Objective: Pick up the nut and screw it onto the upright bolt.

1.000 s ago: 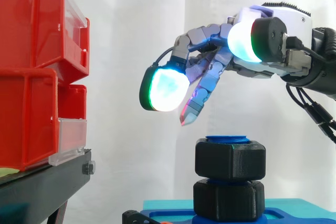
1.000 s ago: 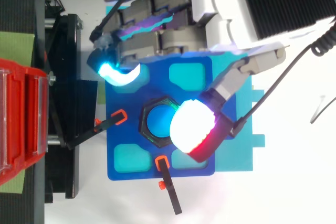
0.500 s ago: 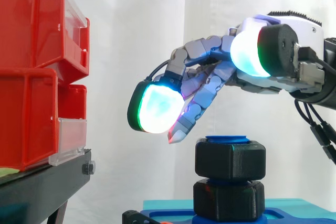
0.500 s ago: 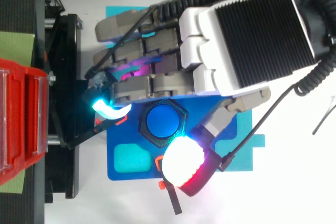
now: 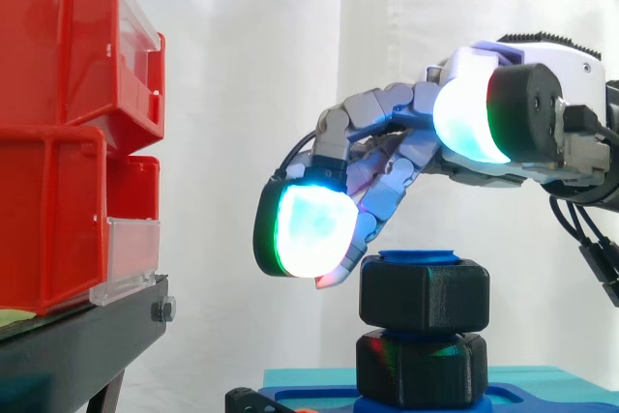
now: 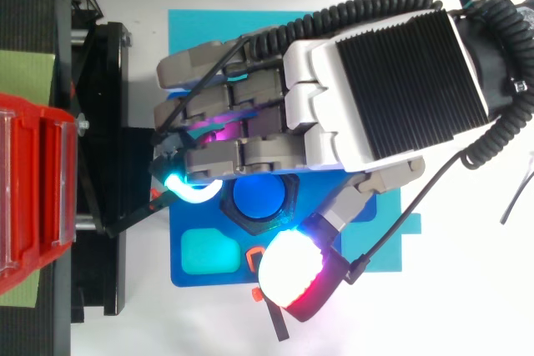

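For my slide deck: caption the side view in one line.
Open robot hand poised over the black nut seated atop the upright blue bolt, beside red bins.

— Where is the nut?

— On the bolt. It's a chunky black hexagonal nut [image 5: 424, 292], sitting level near the bolt's top end.

— And the bolt?

— The bolt [image 6: 259, 198] is blue and stands upright. From the side, its flat round end pokes just above the nut. From above, it shows as a blue disc ringed by the nut's black hexagon.

— What's under the nut?

— A second black hexagonal piece [image 5: 421, 369] of about the same width, directly below it on the same axis.
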Controlling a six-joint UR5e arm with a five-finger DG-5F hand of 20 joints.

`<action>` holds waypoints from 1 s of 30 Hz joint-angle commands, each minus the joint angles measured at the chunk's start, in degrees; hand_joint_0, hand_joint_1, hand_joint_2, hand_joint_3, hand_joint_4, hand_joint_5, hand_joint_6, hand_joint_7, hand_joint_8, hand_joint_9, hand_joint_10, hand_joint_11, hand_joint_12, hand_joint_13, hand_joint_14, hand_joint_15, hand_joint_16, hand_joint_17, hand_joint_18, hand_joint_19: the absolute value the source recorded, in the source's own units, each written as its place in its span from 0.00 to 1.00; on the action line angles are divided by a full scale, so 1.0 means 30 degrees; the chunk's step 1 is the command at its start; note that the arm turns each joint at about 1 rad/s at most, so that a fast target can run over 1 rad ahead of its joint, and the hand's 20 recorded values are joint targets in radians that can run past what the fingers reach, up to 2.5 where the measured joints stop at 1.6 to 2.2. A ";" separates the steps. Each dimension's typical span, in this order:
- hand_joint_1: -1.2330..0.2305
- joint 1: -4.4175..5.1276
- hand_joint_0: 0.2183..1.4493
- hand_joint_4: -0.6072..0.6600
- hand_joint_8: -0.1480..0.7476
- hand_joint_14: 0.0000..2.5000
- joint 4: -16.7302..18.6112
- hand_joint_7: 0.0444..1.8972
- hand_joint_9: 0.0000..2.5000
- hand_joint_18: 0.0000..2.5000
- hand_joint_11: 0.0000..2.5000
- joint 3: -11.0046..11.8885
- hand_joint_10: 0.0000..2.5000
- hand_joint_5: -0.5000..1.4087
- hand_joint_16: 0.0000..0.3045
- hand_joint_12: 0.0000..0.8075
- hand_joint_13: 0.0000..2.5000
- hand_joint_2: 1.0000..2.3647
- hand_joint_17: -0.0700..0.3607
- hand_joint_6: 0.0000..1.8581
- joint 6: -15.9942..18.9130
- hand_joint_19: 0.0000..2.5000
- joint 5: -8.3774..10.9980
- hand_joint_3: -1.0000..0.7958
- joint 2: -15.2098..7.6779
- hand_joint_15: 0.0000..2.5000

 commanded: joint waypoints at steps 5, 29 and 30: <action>0.79 0.0033 0.24 0.67 0.45 0.00 -0.0320 0.57 0.39 0.11 0.00 -0.0069 0.00 0.24 0.10 0.33 0.22 0.00 0.32 0.27 -0.0955 0.03 -0.0233 0.28 0.0024 0.00; 0.76 -0.0524 0.26 0.60 0.47 0.00 -0.0759 0.76 0.44 0.17 0.00 -0.0069 0.00 0.28 0.09 0.29 0.27 0.00 0.30 0.29 -0.0984 0.04 -0.0965 0.28 0.0024 0.00; 0.76 -0.0553 0.26 0.60 0.46 0.00 -0.0759 0.74 0.45 0.18 0.00 -0.0069 0.00 0.28 0.08 0.29 0.28 0.00 0.30 0.30 -0.0984 0.04 -0.0995 0.28 0.0024 0.00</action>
